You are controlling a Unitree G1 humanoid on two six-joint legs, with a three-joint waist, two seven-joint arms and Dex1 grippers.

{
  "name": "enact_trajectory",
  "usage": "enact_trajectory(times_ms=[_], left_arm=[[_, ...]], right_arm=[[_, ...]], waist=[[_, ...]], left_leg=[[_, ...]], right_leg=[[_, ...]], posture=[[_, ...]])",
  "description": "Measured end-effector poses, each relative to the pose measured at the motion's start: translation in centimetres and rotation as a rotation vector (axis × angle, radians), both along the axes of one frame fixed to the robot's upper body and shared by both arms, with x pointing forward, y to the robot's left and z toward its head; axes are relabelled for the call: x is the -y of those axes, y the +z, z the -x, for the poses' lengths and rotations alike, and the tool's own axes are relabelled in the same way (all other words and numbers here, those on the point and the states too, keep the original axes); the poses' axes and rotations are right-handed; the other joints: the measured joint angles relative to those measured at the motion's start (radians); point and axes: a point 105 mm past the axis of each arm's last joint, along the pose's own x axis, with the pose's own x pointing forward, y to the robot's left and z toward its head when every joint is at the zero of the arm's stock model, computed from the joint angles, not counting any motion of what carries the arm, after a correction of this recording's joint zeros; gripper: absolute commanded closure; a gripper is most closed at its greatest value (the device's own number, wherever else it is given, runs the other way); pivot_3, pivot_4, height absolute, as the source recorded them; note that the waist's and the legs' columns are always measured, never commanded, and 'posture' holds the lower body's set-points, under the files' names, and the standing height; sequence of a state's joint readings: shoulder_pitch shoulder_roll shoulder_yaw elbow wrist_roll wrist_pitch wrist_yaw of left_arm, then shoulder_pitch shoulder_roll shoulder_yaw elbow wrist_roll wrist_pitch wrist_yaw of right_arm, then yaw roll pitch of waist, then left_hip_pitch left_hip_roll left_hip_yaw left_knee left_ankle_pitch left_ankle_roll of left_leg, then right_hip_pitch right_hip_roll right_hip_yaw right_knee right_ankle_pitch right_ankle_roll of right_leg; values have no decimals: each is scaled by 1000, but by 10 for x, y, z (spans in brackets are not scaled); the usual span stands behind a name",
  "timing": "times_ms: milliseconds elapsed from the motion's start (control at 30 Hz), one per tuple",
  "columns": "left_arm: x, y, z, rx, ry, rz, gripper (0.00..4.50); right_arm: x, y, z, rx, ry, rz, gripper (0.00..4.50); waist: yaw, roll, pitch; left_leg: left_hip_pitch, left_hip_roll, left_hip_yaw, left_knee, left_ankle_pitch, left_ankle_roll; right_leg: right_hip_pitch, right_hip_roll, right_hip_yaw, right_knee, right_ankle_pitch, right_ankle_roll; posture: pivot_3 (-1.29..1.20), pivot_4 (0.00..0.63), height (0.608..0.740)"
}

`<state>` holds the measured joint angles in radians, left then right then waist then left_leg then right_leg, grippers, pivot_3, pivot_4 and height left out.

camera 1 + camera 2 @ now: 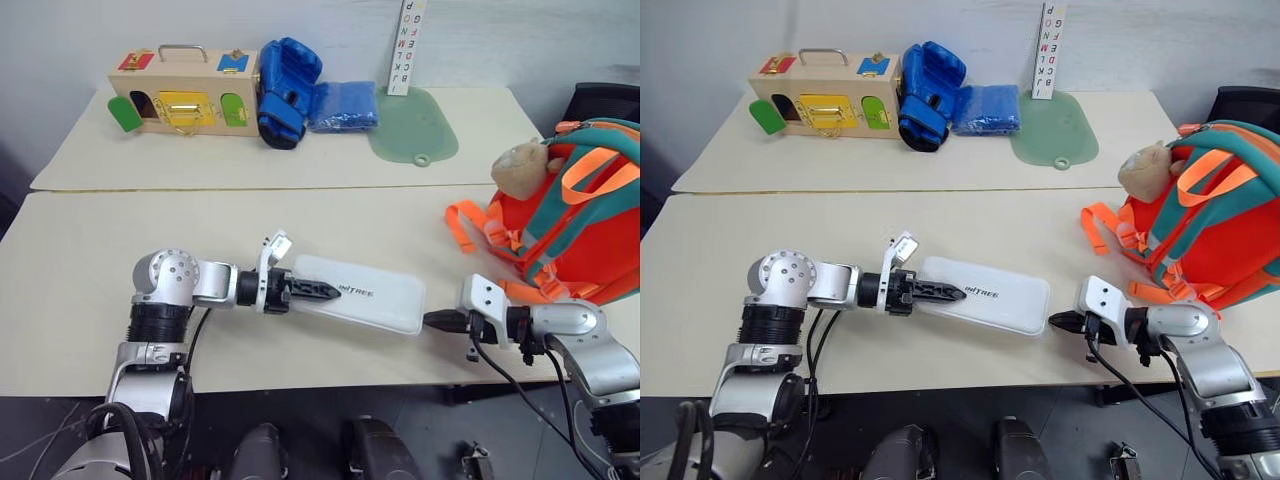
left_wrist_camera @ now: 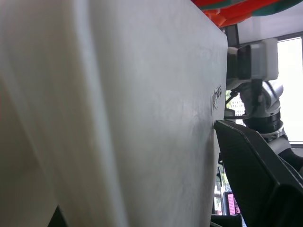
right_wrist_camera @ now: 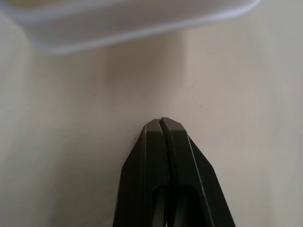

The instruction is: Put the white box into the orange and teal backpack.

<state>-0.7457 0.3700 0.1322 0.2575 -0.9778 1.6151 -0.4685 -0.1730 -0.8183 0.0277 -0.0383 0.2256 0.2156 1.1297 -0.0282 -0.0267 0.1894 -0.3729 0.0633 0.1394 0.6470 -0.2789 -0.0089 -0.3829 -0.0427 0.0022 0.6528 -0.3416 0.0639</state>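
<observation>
The white box (image 1: 375,300) is held just above the cream table (image 1: 120,240) near its front edge, with small dark lettering on top. My left gripper (image 1: 315,291) has come in from the left and is shut on the box's left end, one black finger (image 2: 255,179) lying across its top. My right gripper (image 1: 438,321) is shut and empty, its tip just off the box's right end, over bare table (image 3: 236,94). The orange and teal backpack (image 1: 590,230) stands at the table's right edge, a tan plush toy (image 1: 520,165) on it and orange straps trailing toward the box.
On the far table stand a wooden box with coloured doors (image 1: 185,100), a blue boxing glove (image 1: 288,90), a blue pouch (image 1: 343,105), a green mat (image 1: 415,125) and an upright letter card (image 1: 405,45). A dark chair (image 1: 605,100) stands behind the backpack.
</observation>
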Motion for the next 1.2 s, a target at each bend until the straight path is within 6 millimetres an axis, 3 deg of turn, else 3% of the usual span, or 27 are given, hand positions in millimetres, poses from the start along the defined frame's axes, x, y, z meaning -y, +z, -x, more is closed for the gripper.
enact_trajectory(times_ms=[167, 367, 533, 667, 900, 1067, 1200], left_arm=[[-2, 3, -6, 22, 32, -15, 1922], [-3, -9, -8, 20, 66, -76, 41], [-10, -10, -10, 33, 87, -109, 41], [-26, -6, -12, 62, 112, -150, 41], [-63, 16, -9, 64, 138, -78, 41], [-63, 5, -9, 30, 130, -80, 41], [-87, -3, -13, 28, 170, -158, 41]], right_arm=[[2, 1, -3, 20, -29, -1, 4500], [1, 2, -6, 31, -38, -11, 4500], [-2, 4, -8, 44, -39, -21, 4500], [-6, 3, -8, 49, -28, -31, 4500], [-5, 2, -8, 48, -30, -31, 4500], [-4, 3, -11, 56, -30, -29, 4500], [-4, 4, -13, 59, -23, -23, 4500]], waist=[[0, 0, 0], [-1, -1, 1], [-1, -1, 1], [-2, -1, 1], [-3, -2, 1], [-2, -2, 1], [-8, -3, 2]], left_leg=[[0, 0, 0, 0, 0, 0], [0, 0, 2, 0, 0, 0], [-2, 1, 3, -1, 0, 0], [-5, 1, 5, -1, 1, -1], [-5, 1, 5, -1, 1, -2], [-5, 1, 6, 0, 1, -1], [-5, 2, 7, -2, 0, -2]], right_leg=[[0, 0, 0, 0, 0, 0], [-2, 1, 2, 0, 0, 0], [-4, 1, 3, 0, 0, 0], [-9, 1, 4, 2, 0, 0], [-9, 1, 3, 3, 0, 0], [-9, 0, 3, 3, 0, 0], [-11, 1, 3, 3, -1, -2]], posture=[[0, 150, 740], [0, 150, 740], [0, 150, 740], [0, 150, 740], [0, 150, 740], [0, 150, 740], [0, 150, 740]])
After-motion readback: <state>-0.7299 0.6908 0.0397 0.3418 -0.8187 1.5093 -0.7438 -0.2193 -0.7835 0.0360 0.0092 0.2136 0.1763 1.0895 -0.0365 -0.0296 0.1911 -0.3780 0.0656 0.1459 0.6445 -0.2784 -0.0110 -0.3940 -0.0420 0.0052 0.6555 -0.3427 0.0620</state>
